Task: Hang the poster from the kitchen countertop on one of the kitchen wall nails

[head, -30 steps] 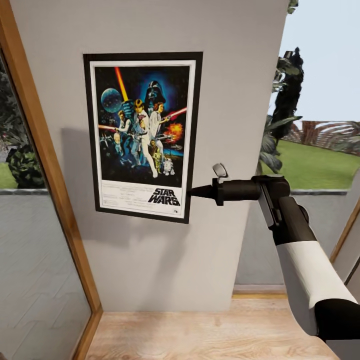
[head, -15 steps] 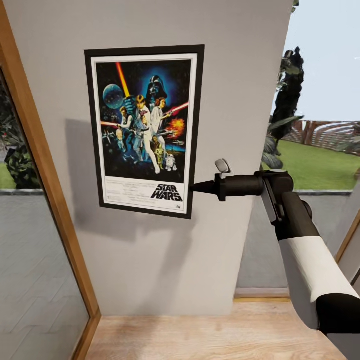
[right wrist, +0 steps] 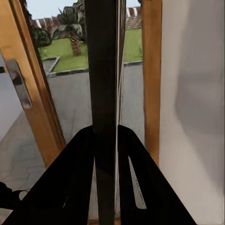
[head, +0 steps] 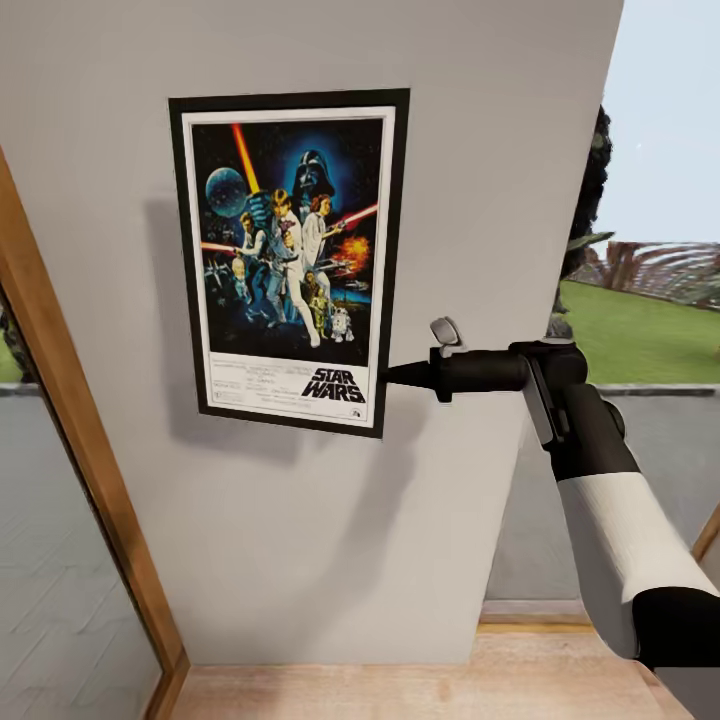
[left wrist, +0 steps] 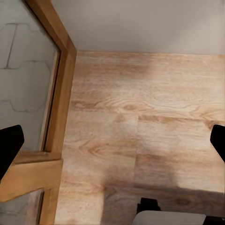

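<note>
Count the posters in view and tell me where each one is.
1: the poster is held up against the pale grey wall, its lower right edge pinched by the right gripper. Others may be outside the views.

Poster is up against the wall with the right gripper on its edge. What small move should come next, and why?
Probably ease the poster closer to the wall before letting go. The right gripper is shut on its lower right edge, and the right wrist view shows the fingers clamping the poster edge-on with a gap to the wall. I can't make out a nail, so whether it is hooked is unclear.
</note>
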Robot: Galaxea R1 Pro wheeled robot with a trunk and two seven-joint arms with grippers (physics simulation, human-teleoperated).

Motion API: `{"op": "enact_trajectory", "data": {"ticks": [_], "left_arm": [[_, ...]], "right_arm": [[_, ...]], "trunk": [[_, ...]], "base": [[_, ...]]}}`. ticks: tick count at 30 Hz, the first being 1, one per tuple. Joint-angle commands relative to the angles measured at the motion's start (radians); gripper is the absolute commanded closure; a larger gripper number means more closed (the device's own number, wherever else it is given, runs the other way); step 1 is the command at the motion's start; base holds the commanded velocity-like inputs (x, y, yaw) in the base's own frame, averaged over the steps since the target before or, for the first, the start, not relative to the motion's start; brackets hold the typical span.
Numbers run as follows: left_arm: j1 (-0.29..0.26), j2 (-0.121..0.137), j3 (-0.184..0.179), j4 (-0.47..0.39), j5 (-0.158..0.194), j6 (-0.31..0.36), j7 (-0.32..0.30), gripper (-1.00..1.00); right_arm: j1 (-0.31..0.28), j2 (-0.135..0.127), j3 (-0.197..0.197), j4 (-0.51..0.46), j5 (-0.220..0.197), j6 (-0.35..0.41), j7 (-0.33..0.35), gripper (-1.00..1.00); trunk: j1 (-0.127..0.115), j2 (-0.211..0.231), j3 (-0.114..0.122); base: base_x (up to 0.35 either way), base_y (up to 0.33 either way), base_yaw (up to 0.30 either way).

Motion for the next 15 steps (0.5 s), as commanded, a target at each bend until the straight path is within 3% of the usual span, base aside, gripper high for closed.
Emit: {"op": "enact_trajectory", "data": {"ticks": [1,10,15], "left_arm": [[0.001,0.000,0.001,-0.003,0.000,0.006,-0.001,-1.00],[0.001,0.000,0.001,-0.003,0.000,0.006,-0.001,-1.00],[0.001,0.000,0.001,-0.003,-0.001,0.006,-0.001,-1.00]], "right_arm": [[0.000,-0.001,0.002,0.000,-0.005,0.014,0.003,1.00],[0.000,-0.001,0.001,0.001,-0.006,0.014,0.003,1.00],[0.000,-0.001,0.001,0.000,-0.007,0.014,0.003,1.00]], "trunk": [[0.001,0.000,0.000],[0.001,0.000,0.000],[0.001,0.000,0.000]], "base": [[0.324,0.000,0.000],[0.322,0.000,0.000],[0.147,0.000,0.000]]}}
